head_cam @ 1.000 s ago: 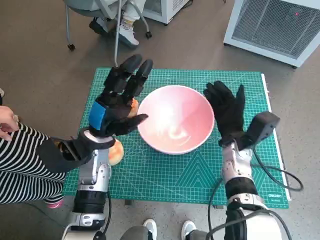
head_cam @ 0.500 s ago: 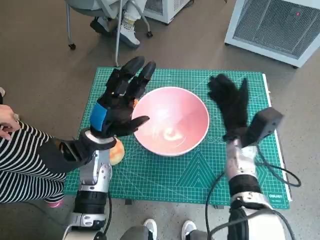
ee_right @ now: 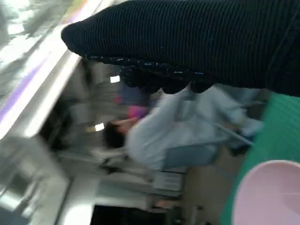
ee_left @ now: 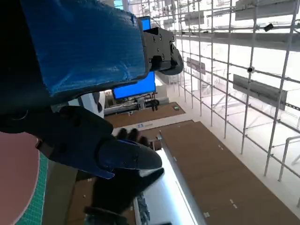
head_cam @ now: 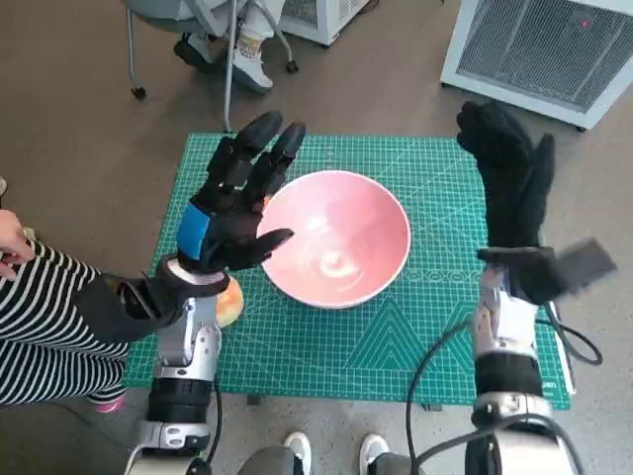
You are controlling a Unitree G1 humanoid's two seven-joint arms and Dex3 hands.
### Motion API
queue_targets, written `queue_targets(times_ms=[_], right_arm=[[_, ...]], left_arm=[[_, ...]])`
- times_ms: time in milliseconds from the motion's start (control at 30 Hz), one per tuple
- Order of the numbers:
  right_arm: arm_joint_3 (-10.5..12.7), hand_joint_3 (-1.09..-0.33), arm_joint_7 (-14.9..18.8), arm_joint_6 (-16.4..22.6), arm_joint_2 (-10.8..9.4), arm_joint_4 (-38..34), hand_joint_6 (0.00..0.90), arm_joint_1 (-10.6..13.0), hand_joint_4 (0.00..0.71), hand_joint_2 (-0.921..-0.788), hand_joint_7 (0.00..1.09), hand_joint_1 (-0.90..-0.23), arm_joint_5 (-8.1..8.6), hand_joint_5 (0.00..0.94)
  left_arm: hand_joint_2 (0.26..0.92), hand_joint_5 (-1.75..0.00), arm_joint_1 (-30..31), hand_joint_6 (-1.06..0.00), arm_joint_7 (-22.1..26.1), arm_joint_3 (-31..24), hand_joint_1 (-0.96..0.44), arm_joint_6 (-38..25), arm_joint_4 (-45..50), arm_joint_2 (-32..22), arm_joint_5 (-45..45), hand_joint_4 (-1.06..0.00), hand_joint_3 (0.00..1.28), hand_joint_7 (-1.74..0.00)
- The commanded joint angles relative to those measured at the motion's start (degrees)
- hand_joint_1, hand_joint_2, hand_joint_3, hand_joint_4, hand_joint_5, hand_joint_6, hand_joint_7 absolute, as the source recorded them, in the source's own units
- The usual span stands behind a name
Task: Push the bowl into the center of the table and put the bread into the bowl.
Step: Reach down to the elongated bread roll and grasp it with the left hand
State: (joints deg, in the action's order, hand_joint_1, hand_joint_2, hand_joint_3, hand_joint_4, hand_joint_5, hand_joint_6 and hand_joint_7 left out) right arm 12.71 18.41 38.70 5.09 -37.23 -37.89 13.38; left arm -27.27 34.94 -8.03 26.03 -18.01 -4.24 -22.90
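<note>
The pink bowl [head_cam: 334, 237] sits on the green cutting mat [head_cam: 326, 351] that covers the counter, at about the middle of the mat and slightly toward its left half; against the picture of a second ago it has shifted a little to the left. The right hand [head_cam: 509, 178], which then lay beside the bowl's right rim, is now lifted and carried out toward the mat's far right corner, well apart from the bowl; its gloved fingers [head_cam: 485, 129] are extended and empty. The right wrist view is blurred, which agrees with an arm in motion, and shows the glove, a seated person, room furnishings, part of the mat and an edge of the bowl. The left hand [head_cam: 232, 213] has hardly moved: it hovers over the bowl's left rim, its fingers [head_cam: 265, 148] spread and holding nothing; whether it touches the rim cannot be told. The bread [head_cam: 229, 300] shows only in part, as a pale orange round at the left wrist, below and beside the hand on the mat's left side; it is outside the bowl. A second orange patch under the left hand's fingers may be another piece, but it is too hidden to name. Judgement: the pushing step appears complete or nearly so, the right hand having withdrawn. The bread step is not yet done; the left hand is the nearer one and would have to drop back toward its own wrist side to reach the bread.
</note>
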Motion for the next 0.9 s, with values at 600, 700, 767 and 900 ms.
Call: queue_targets(times_ms=[600,700,767,900], right_arm=[[-7.6,-0.68,4.5,-2.8,-0.3,25.2,0.182,11.3,0.149,-0.921,0.24,-0.71,1.81,0.014],[-7.8,-0.681,4.2,-3.0,-0.2,26.0,0.176,11.7,0.148,-0.921,0.24,-0.711,1.45,0.012],[-7.8,-0.68,4.1,-3.3,0.0,26.7,0.172,12.1,0.149,-0.921,0.24,-0.711,1.26,0.012],[-8.0,-0.68,3.5,-3.7,0.2,28.2,0.165,12.9,0.15,-0.921,0.25,-0.714,0.7,0.011]], left_arm=[[0.915,0.0,-11.9,-0.02,4.4,-4.2,-0.4,7.2,-14.2,-22.5,10.5,-0.11,0.06,-0.37],[0.903,0.0,-13.6,-0.03,4.1,-3.6,-0.4,8.3,-16.9,-25.7,13.5,-0.1,0.03,-0.29],[0.89,0.0,-15.8,-0.03,4.2,-2.5,-0.38,8.1,-19.9,-29.1,16.5,-0.09,0.02,-0.26],[0.845,0.0,-20.6,-0.07,4.6,0.0,-0.3,5.1,-25.8,-34.0,21.1,-0.08,0.0,-0.17]])
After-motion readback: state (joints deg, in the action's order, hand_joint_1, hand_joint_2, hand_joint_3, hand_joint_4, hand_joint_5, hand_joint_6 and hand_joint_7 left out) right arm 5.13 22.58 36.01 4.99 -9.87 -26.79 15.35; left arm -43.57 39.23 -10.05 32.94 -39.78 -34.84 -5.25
